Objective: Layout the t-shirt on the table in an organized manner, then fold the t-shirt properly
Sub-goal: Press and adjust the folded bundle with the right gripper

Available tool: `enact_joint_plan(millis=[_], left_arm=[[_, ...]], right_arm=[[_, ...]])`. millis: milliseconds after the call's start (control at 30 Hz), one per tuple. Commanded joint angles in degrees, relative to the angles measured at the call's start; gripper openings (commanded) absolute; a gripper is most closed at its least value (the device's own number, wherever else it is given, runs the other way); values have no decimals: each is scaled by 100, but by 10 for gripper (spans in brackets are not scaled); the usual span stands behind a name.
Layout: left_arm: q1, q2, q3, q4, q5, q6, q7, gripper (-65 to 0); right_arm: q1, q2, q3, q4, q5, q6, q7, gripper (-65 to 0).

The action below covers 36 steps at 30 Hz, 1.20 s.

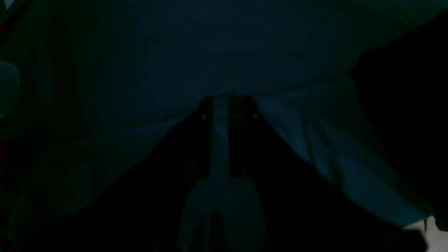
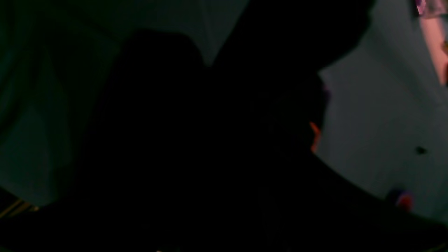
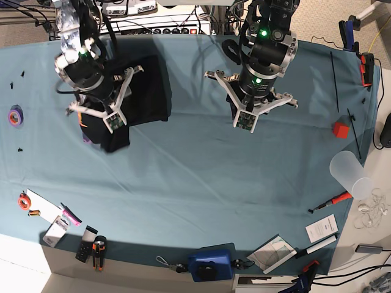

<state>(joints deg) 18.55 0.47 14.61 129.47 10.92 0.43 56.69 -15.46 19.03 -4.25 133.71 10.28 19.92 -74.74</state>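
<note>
Crumpled black cotton t-shirt is lying bunched near the far left of the wide teal-cloth table in the base view, and I am judging the job as barely begun. The garment is sitting in a dark heap with one part draping down beneath my right gripper; a sliver of orange and purple print is peeking out at its lower left edge, but no sleeves, collar or hem are reading as spread flat. Nothing is laid out yet, and no fold is in place.

My right arm is hanging directly over the heap. Its wrist view is almost wholly filled with black fabric, with only an orange fleck of print showing, so I am unable to tell how wide its jaws are standing or whether cloth is caught between them.

My left gripper is hovering over bare teal cloth near the table's far middle, well apart from the shirt. Its wrist view, dim as it is, is showing the two dark fingers standing close together with only a narrow slit between them and nothing pinched there; I am reading it as nearly closed and empty.

Everything is still ahead: spreading the shirt flat, squaring sleeves and hem, then folding. Small tools are lying scattered along the table's edges, clear of the working area
</note>
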Motion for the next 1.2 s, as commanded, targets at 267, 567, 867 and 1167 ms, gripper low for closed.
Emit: enact_joint_plan(millis=[267, 567, 867, 1167], left_arm=[[-15, 33, 22, 90, 0, 17, -166, -576], [-11, 33, 22, 90, -4, -2, -164, -576], [-11, 35, 22, 90, -68, -2, -164, -576], [-13, 33, 22, 90, -66, -2, -164, -575]], right_arm=[[-529, 50, 17, 129, -260, -9, 332, -444], [-739, 81, 17, 129, -1027, -2, 730, -444], [-737, 81, 17, 129, -1032, 186, 1561, -444], [-739, 81, 17, 129, -1029, 192, 1554, -302]])
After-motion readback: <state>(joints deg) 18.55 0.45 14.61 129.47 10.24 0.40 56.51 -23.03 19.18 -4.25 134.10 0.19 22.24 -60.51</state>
